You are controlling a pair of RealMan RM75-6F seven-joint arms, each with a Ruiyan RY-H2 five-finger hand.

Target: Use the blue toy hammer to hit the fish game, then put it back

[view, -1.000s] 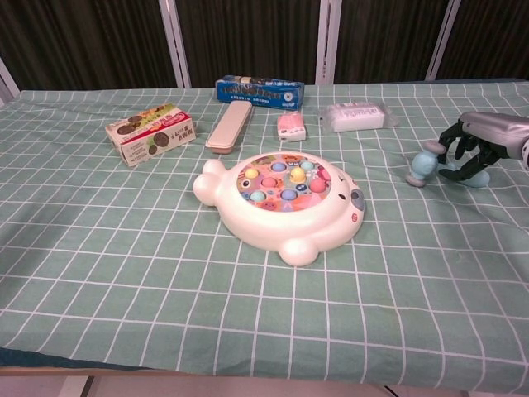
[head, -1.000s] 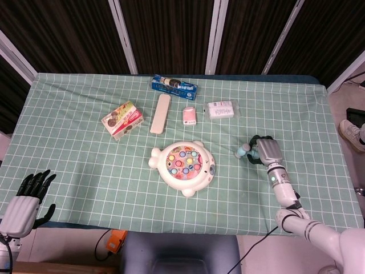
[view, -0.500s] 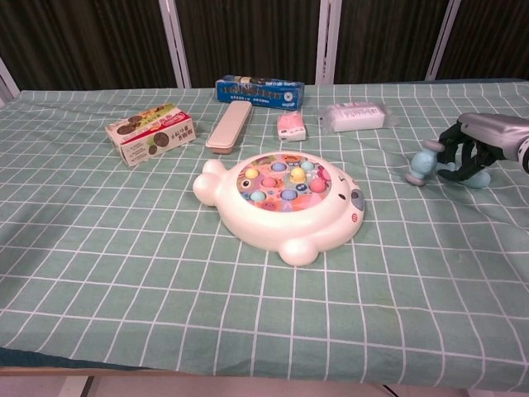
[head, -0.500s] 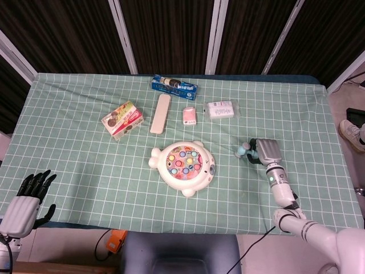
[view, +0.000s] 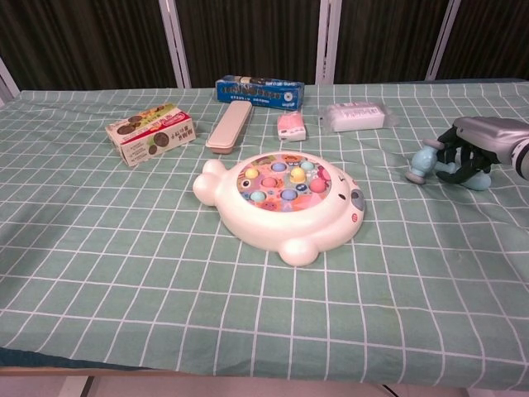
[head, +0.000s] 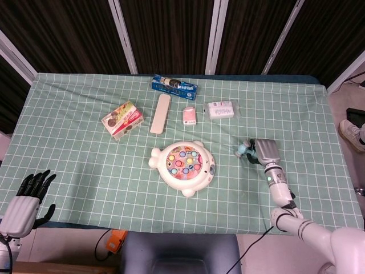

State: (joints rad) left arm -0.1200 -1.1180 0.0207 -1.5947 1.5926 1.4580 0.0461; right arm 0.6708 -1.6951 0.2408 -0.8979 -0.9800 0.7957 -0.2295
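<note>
Green checked cloth [head: 85, 165] covers the bench; dark panels [head: 165, 34] stand behind. Right hand [view: 478, 149] fingers curl around the blue toy hammer [view: 423, 162]; left hand [head: 25, 200] hangs spread, empty.

Tabletop [head: 74, 160] covered with a green cloth with a white grid. Far center: blue box [head: 174, 86] lying flat, slightly angled. Just near of it, beige long case [head: 161, 113] lying lengthwise, far end close to the blue box. Left of the case, apart from it: snack box [head: 122, 120] with red and yellow print, turned at an angle. Right of the case: small pink pack [head: 190, 115]. Further right, white wrapped pack [head: 220, 109], near the pink pack but not touching. Behind the tabletop: dark curtain panels [head: 165, 34] with white vertical frames. Orange object [head: 116, 242] on the floor below the near edge.
</note>
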